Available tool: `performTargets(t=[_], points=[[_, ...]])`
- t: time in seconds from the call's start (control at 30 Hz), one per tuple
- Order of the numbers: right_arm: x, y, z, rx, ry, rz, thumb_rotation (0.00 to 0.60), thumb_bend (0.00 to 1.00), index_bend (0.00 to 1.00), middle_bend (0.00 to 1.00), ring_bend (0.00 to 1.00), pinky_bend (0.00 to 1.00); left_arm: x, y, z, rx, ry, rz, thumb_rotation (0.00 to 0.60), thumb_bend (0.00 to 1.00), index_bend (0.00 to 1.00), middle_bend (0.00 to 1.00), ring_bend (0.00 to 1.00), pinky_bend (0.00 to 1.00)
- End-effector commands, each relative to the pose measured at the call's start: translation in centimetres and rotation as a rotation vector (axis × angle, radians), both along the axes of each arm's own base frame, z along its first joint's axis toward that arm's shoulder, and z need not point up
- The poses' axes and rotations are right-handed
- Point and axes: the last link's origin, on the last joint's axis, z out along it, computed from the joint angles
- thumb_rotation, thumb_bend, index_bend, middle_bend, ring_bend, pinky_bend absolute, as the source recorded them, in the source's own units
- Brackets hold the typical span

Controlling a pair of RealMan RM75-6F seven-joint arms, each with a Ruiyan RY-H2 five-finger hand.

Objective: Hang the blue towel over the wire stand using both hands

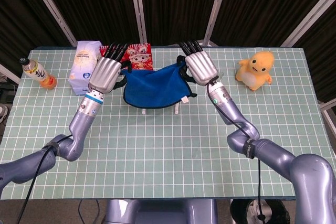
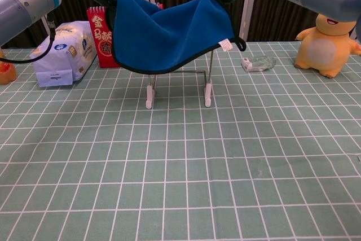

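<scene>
While both the left hand (image 1: pixel 107 73) and right hand (image 1: pixel 200 67) grip it, the blue towel (image 2: pixel 169 35) sags over the wire stand (image 2: pixel 206 86).

One blue towel (image 2: pixel 169 35), one wire stand (image 2: pixel 206 86), two robot hands, one bottle (image 1: pixel 37 73), one plush toy (image 1: pixel 254 70).

Blue towel (image 2: pixel 169 35) sagging, spread above the wire stand (image 2: pixel 207 86).

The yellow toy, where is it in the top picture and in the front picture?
Head view: the yellow toy sits at the far right of the table, right of the right hand.
Chest view: the yellow toy stands at the right edge, partly behind the right arm.
Shared landmark: the blue towel, left of the toy in both.
</scene>
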Motion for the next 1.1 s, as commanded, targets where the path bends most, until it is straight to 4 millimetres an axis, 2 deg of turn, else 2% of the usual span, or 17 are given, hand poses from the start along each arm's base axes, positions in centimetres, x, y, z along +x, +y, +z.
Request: performTargets(t=[0.03, 0.3, 0.47, 1.1], points=[[-0.9, 0.1, -0.7, 0.015, 0.005, -0.013, 0.6, 0.59, 0.66, 0.06, 0.0, 0.0, -0.8, 0.1, -0.9, -0.023, 0.006, 0.019, 0.6, 0.5, 0.8, 0.0, 0.0, 0.0], [-3.1, 0.6, -1.8, 0.038, 0.019, -0.022, 0.6, 0.59, 0.66, 0.06, 0.0, 0.0, -2.9, 0.1, -2.4, -0.056, 0.026, 0.049, 0.6, 0.5, 0.8, 0.0, 0.0, 0.0], [-4.1, 1.0, -1.9, 0.054, 0.027, -0.014, 0.6, 0.59, 0.66, 0.06, 0.0, 0.0, -3.6, 0.3, -2.6, -0.059, 0.029, 0.057, 0.6, 0.5, 0.8, 0.0, 0.0, 0.0], [-5.4, 1.0, -3.3, 0.085, 0.039, -0.032, 0.6, 0.57, 0.66, 0.06, 0.0, 0.0, -4.5, 0.0, -4.6, -0.09, 0.056, 0.066, 0.6, 0.5, 0.8, 0.0, 0.0, 0.0]])
